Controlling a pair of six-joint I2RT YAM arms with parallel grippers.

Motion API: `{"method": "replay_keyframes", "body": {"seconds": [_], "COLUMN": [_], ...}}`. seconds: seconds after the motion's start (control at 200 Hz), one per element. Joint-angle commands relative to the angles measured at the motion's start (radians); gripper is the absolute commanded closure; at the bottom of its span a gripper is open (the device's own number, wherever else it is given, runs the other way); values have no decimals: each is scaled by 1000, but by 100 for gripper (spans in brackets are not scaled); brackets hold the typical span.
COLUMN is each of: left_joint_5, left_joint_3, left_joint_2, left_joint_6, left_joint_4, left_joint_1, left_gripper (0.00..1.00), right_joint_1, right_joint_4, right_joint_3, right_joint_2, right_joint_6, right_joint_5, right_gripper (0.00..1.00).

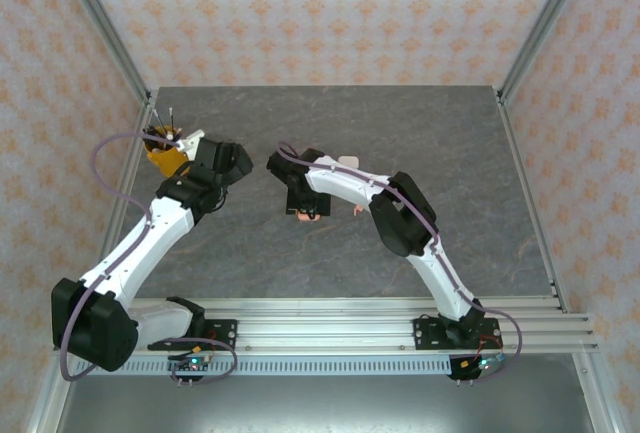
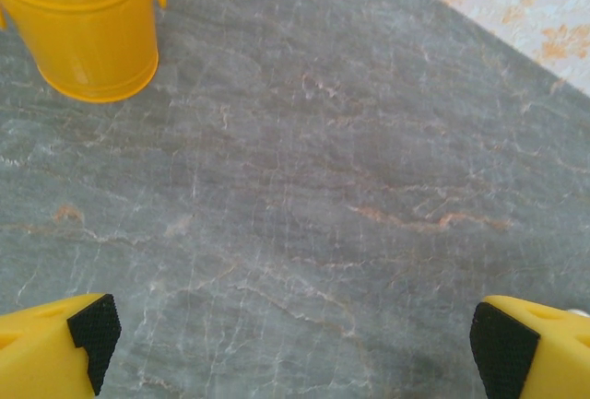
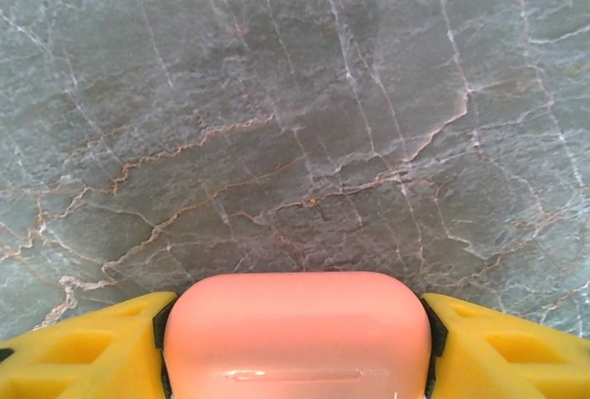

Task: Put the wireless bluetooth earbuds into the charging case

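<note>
Right wrist: pink case flush between jaws, open tabletop ahead

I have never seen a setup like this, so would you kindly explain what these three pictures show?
These are two robot arms bolted at the near edge of a grey marbled table. The overhead picture looks down from above and behind them: the left arm reaches toward a yellow bucket, the right arm toward the centre. The other two pictures come from a camera on each wrist, looking past yellow fingers. The left fingers stand wide open above the table, holding nothing. The right fingers sit against both sides of a pink charging case.
</note>
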Motion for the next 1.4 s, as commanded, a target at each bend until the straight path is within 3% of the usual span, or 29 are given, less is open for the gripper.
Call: {"method": "replay_keyframes", "body": {"seconds": [0.0,0.25,0.575,1.006,1.396], "left_joint_5": [31,65,195,485,709], "left_joint_3": [-49,-151,-174,-450,-515], "left_joint_2": [-34,-104,-31,-29,175], "left_joint_6": [-10,-6,35,21,-53], "left_joint_4": [34,109,139,613,1002], "left_joint_1": [11,11,11,11,8], "left_gripper": [0,0,3,2,3], "right_joint_1": [2,2,-8,-97,-176], "right_joint_4": [-5,1,37,151,248], "right_joint_3": [-10,-26,-80,-196,-216], "right_joint_2": [30,10,-72,-164,-204], "right_joint_6": [-3,3,58,187,311], "right_joint_5": [3,12,35,-2,-80], "right_gripper": [40,47,48,49,49]}}
